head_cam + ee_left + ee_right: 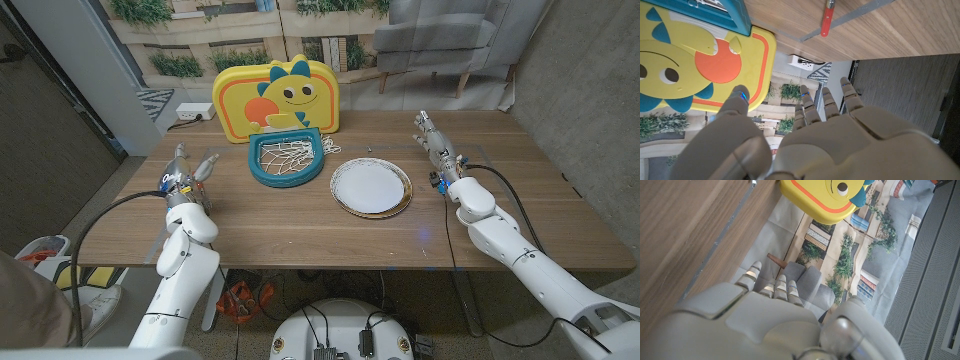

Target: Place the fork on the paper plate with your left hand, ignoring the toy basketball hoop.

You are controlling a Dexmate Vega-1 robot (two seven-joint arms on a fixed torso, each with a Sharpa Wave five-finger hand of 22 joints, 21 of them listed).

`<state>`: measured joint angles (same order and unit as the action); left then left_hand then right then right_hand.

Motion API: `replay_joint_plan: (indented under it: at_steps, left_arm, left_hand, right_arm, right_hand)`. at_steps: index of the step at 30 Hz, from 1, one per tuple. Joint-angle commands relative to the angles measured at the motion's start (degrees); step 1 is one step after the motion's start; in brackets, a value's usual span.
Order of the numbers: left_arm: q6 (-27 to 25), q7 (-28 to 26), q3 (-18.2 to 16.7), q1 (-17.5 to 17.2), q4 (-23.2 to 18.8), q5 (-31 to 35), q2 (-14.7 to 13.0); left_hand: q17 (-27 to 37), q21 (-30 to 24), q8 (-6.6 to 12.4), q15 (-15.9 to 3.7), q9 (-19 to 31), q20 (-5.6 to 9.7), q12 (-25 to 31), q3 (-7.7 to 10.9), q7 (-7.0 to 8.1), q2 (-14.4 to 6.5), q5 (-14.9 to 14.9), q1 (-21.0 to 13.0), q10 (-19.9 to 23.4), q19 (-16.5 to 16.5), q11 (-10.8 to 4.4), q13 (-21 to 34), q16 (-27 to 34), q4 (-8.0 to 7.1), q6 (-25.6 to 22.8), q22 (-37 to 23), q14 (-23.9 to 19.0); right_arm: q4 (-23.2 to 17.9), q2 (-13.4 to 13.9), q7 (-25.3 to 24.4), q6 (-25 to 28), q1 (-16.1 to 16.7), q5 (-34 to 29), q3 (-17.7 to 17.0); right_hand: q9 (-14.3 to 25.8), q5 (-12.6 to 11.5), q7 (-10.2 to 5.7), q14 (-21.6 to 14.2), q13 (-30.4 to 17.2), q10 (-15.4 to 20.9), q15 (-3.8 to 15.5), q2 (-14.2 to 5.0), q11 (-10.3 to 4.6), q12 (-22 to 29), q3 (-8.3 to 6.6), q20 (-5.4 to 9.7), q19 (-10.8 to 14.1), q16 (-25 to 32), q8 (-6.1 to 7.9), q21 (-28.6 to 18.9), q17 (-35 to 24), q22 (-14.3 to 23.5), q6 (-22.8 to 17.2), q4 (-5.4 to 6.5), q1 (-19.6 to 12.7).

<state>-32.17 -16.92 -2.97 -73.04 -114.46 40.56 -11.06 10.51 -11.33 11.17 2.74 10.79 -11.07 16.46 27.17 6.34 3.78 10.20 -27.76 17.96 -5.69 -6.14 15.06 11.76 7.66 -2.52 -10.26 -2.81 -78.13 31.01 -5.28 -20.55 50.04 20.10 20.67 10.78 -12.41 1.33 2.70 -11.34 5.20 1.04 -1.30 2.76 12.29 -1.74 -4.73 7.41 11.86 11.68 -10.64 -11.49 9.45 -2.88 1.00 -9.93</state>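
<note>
Far left of the plate (370, 187), the left hand (185, 178) stands over the wooden surface (300, 235) near its left edge. In the left wrist view the left hand (805, 145) has its fingers (812, 107) apart and reaching out, with nothing between them. It holds nothing.

The fork (206, 166) lies on the surface just beside that hand, on the side nearer the plate but well apart from it. It is small in the head view. The left wrist view gives it better: the fork (828, 17) shows a red handle lying on the wood beyond the fingertips, not touched by them, with its other end cut off by the picture's edge.

Next comes the hoop (285, 160), a teal ring with white net lying just left of the plate, its yellow dinosaur backboard (280, 95) standing behind it. Ring and plate sit near each other; whether they touch I cannot tell.

The plate itself is white and round, near the middle of the surface, with nothing on it.

To the right of the plate, the right hand (438, 150) is raised on its edge, fingers (780, 286) stretched out straight, thumb apart, gripping nothing.
</note>
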Motion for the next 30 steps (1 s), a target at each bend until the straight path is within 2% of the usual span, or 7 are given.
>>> replay_joint_plan:
  at_steps: [1,13,21,29,30]
  left_arm:
    - [1.22,0.21,-1.96,-1.18,-0.96,-1.01,-0.41]
    - [0.86,1.52,-2.84,-2.21,-1.02,-0.32,-1.77]
    - [0.16,1.25,-2.32,-2.01,-0.47,1.31,-2.46]
    - [-0.07,1.11,-2.28,-1.66,0.27,2.32,-3.23]
    - [-0.07,0.93,-2.30,-1.63,0.36,2.38,-3.19]
  left_hand:
    - [0.29,-0.41,0.42,-0.09,0.08,-0.12,0.33,-0.39,-0.03,-0.26,0.06,-0.01,0.85,-0.23,-0.06,0.20,0.42,-0.01,-0.39,-0.32,-0.75]
    - [0.30,-0.46,0.43,-0.29,0.08,-0.14,0.23,-0.59,0.01,-0.34,0.07,-0.10,0.89,-0.39,-0.06,0.32,0.62,0.04,-0.45,-0.33,-1.43]
    - [0.30,-0.51,0.49,-0.45,0.08,-0.14,0.29,-0.60,0.07,-0.47,0.14,-0.41,1.25,-0.58,-0.65,0.39,0.65,0.19,-0.61,-0.33,-1.64]
    - [0.29,-0.56,0.57,-0.65,0.08,-0.07,0.33,-0.73,0.17,-0.43,0.16,-0.57,1.56,-0.75,-0.38,0.46,0.75,0.28,-0.87,-0.33,-2.06]
    - [0.29,-0.64,0.61,-0.70,0.08,-0.02,0.31,-0.79,0.16,-0.40,0.18,-0.63,1.61,-0.99,0.19,0.48,0.83,0.33,-0.99,-0.33,-2.34]
  right_arm:
    - [-0.97,0.65,-0.68,0.34,0.77,-0.33,0.23]
    - [-1.02,0.75,-0.76,0.68,0.70,-0.43,0.63]
    - [-1.35,0.89,-1.19,0.93,0.92,-0.66,0.75]
    - [-1.49,0.88,-1.50,1.03,1.03,-0.78,0.88]
    - [-1.56,0.81,-1.54,1.13,1.05,-0.66,0.86]
  right_hand:
    - [0.24,0.25,-0.02,-0.08,-0.09,0.29,-0.14,-0.05,-0.09,-0.20,-0.19,0.06,0.65,0.07,0.12,-0.20,0.04,0.26,-0.48,-0.28,-0.48]
    - [0.24,0.29,0.04,-0.07,-0.10,0.38,-0.06,-0.08,0.09,-0.20,-0.21,0.08,0.67,0.04,0.09,-0.19,0.03,0.26,-0.50,-0.38,-0.60]
    - [0.25,0.32,0.02,-0.12,-0.11,0.35,-0.05,-0.12,-0.14,-0.24,-0.23,0.11,0.68,0.03,0.05,-0.19,0.03,0.26,-0.46,-0.44,-0.66]
    - [0.25,0.35,0.03,-0.08,-0.11,0.36,-0.07,-0.15,-0.12,-0.25,-0.23,0.09,0.69,0.01,0.05,-0.19,0.01,0.26,-0.49,-0.48,-0.69]
    - [0.25,0.35,0.04,-0.09,-0.11,0.36,-0.08,-0.15,-0.14,-0.25,-0.23,0.11,0.69,0.01,0.04,-0.19,0.01,0.26,-0.48,-0.49,-0.69]
